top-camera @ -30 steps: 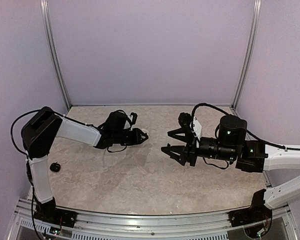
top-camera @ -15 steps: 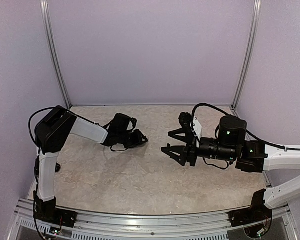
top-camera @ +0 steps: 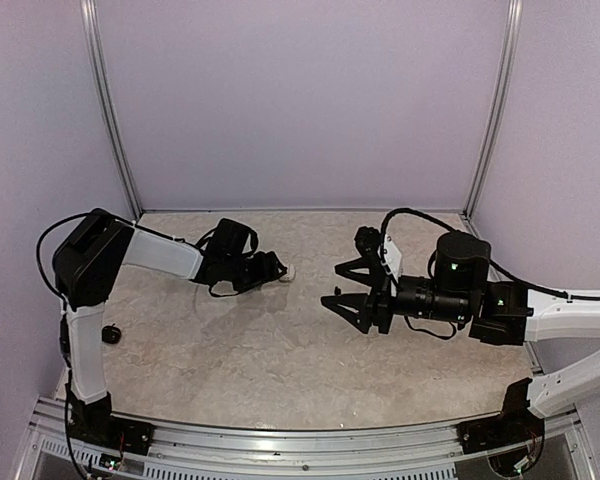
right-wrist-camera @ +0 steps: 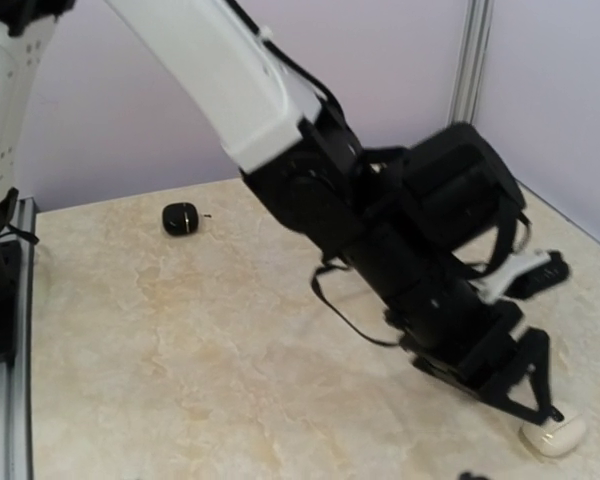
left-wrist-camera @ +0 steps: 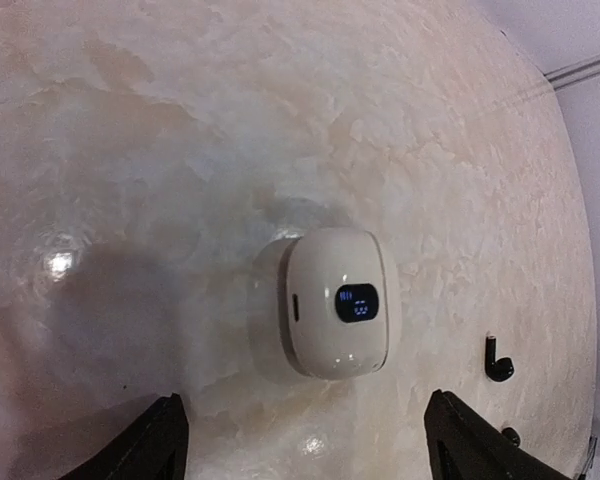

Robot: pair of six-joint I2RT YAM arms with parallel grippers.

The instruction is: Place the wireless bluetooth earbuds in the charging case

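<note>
A white charging case with a small lit display lies on the table, its lid looking closed. My left gripper hangs open just short of it, a finger on either side and nothing between them. One glossy black earbud lies on the table right of the case. In the top view the white case shows just past the left gripper. My right gripper is open and empty, a short way right of the case and pointing at it. Its fingers do not show in the right wrist view, where the case lies under the left gripper.
A small round black case sits near the table's left edge, by the left arm's upright link, and also shows as the black case in the right wrist view. The left arm crosses that view. Walls enclose the table on three sides.
My left gripper went from shut to wide open, and the white case now lies free on the table. The left arm's elbow swung right, then back left. The right arm barely moved.
</note>
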